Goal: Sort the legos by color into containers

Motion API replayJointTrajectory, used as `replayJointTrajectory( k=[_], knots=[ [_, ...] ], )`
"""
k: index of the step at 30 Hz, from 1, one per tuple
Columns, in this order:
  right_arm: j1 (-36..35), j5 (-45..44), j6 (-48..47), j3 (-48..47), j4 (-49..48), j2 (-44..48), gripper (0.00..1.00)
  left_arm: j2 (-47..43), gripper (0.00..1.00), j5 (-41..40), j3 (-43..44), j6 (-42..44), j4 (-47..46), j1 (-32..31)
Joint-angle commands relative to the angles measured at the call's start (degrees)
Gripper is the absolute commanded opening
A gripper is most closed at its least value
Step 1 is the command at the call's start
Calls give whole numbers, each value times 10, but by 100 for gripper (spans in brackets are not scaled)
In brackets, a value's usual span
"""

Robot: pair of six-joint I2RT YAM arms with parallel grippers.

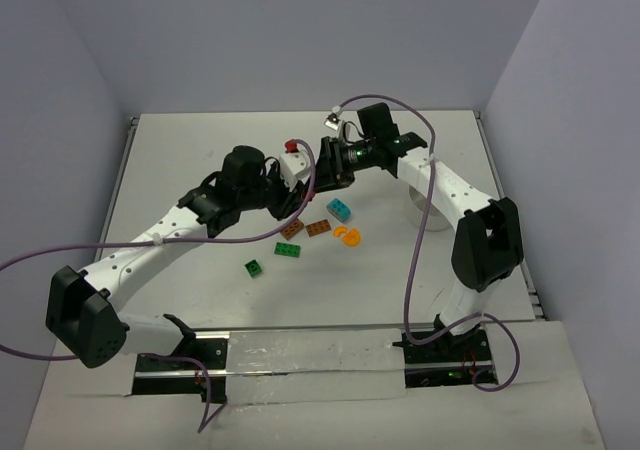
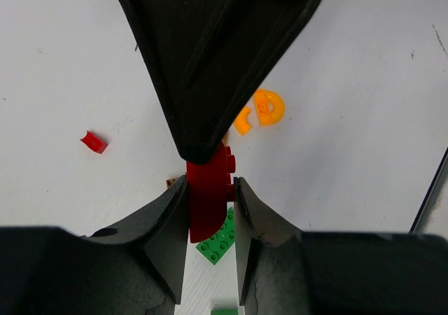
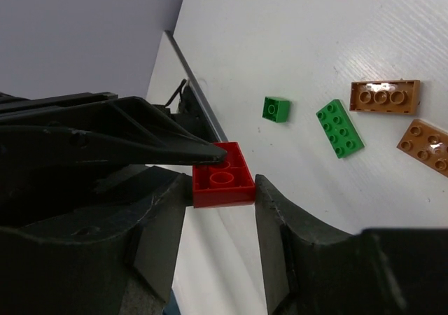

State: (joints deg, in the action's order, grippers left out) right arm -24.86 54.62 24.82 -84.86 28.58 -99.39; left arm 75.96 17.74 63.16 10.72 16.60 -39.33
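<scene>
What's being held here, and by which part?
One red lego, gripped by both arms: the left gripper across its studded face and underside, the right gripper across opposite side walls.

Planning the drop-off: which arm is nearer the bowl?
Right. The right arm runs beside the bowl, partly hiding it; the left arm lies far off on the opposite side.

Left tool (image 2: pixel 210 189) clamps red lego (image 2: pixel 208 206), apparently edgewise
</scene>
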Motion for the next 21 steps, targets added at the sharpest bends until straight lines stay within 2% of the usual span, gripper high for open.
replayJointTrajectory(
  k=[1,4,8,9,10,11,12,13,15,21],
  knots=[
    [-8,47,4,-16,-19,-5,44,6,0,-6,28,-3,-14,-3],
    [-9,50,-1,-16,-12,-4,43,7,0,-11,29,-4,-15,-3],
    [-9,43,-11,-17,-2,-1,26,10,1,-12,33,-9,-15,-4],
    [-9,28,-19,-17,7,5,17,10,19,-13,33,-11,-13,-4],
    [-8,7,-28,-19,20,13,6,10,43,-14,34,-12,-11,-3],
    [-8,5,-29,-19,21,14,0,10,45,-16,34,-16,-11,-3],
    [-6,-24,-46,-20,36,28,0,9,71,-23,37,-18,-1,-3],
    [-4,-45,-56,-18,46,40,0,9,87,-26,39,-19,6,-3],
    [5,-81,-67,-9,55,67,0,3,98,-30,39,-24,14,2],
    [71,-202,-149,14,127,161,0,-43,99,-24,33,-50,32,42]
  ],
)
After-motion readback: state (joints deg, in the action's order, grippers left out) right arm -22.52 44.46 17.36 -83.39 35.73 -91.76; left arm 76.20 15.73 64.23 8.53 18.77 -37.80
